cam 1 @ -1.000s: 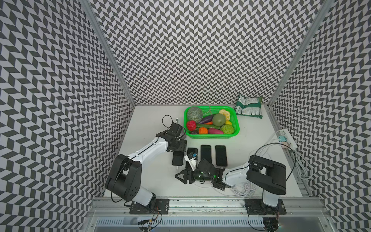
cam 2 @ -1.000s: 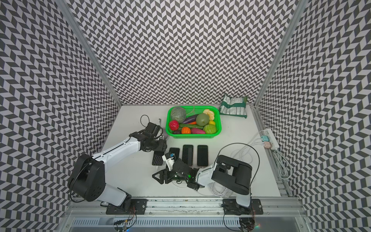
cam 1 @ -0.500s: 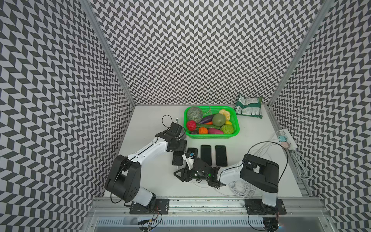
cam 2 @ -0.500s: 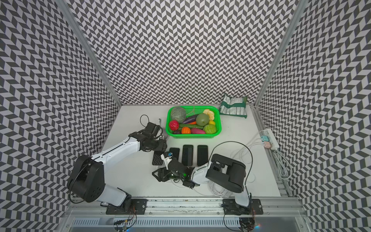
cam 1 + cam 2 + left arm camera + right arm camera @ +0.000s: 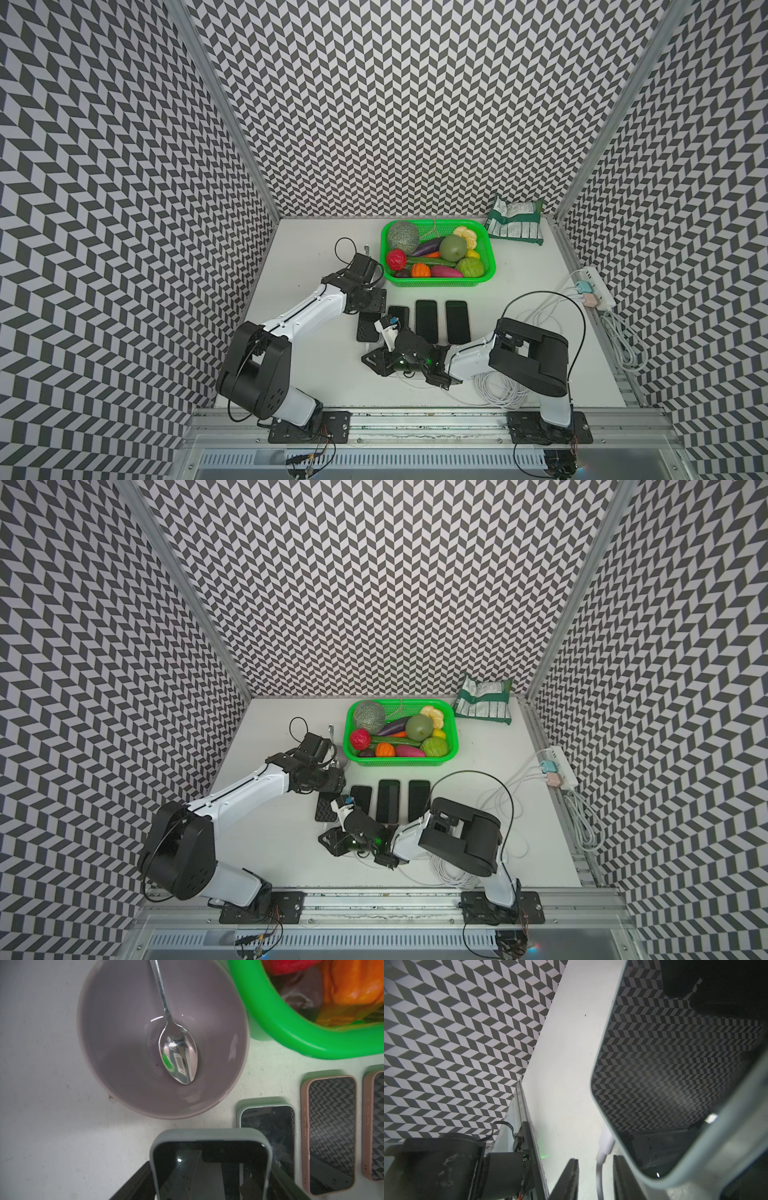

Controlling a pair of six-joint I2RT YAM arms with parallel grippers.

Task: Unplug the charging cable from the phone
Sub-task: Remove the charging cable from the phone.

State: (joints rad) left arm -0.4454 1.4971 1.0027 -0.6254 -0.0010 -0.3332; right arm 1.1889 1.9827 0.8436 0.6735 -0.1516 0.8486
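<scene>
Near the desk [image 5: 311, 374] front, the phone [image 5: 366, 331] lies leftmost beside three other phones [image 5: 427, 321], left fingers [image 5: 138, 1185] clamped on its far end. Right fingers [image 5: 570, 1180] slightly spread, straddling the white charging cable [image 5: 601, 1159] just behind its plug, not pinching it; plug seated in the phone's near edge.

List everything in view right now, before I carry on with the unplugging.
Phones: four, dark screens, row in front of basket.
Leftmost phone: one, grey-green case, in left gripper.
Charging cable: one, white, plugged into leftmost phone.
Basket: one, green, table back, holds toy produce.
Bowl: one, grey, left of basket.
Spoon: one, silver, in bowl.
Snack pack: one, green-white, back right.
Power strip: one, white, right edge.
Left gripper: shut on leftmost phone.
Right gripper: open, flanking cable plug.
</scene>
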